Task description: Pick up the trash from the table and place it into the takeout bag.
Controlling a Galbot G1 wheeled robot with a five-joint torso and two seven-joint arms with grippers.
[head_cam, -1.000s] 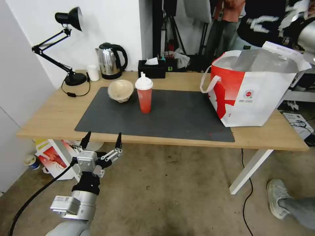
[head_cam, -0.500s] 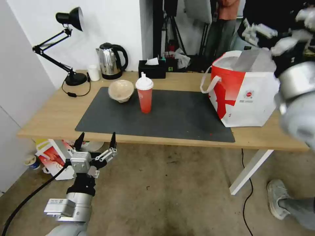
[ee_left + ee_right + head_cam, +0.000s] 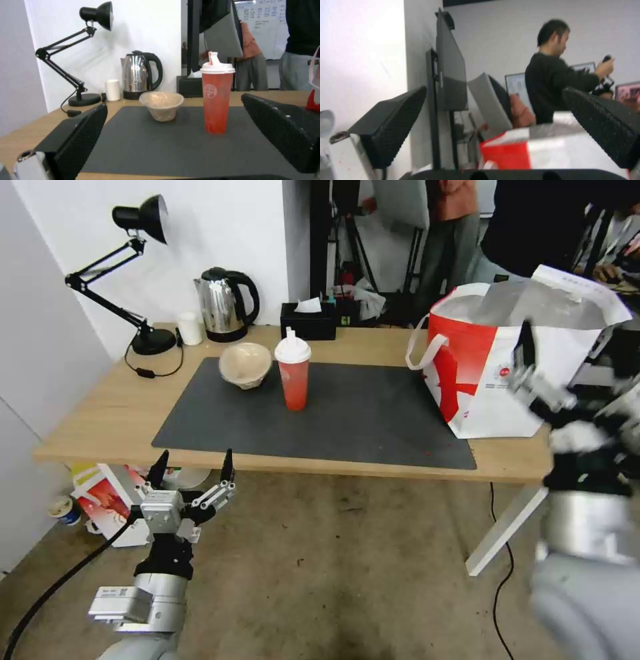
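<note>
Landmark: dark grey mat (image 3: 320,410) on the light wooden table (image 3: 107,413).

Red drink cup (image 3: 293,373) with white domed lid is standing upright on the mat, toward its far edge. Beige paper bowl (image 3: 245,364) is sitting just beside the cup, at the mat's far corner nearest the kettle (image 3: 223,303). Takeout bag (image 3: 517,363) is standing upright with its mouth open and foil lining showing, partly on the end of the mat farthest from the bowl.

Left gripper (image 3: 192,470) is hovering higher than the table's near edge, in front of the mat's bowl-side corner, fingers spread apart and holding nothing. In the left wrist view its two fingers (image 3: 83,140) are framing the cup (image 3: 216,100) and the bowl (image 3: 161,105).

Right gripper (image 3: 543,380) is hanging in front of the bag's near face, beyond the mat's bag end; blurred in the head view. In the right wrist view its fingers (image 3: 391,122) are spread wide, nothing between them, with the bag (image 3: 553,147) beyond.
</note>
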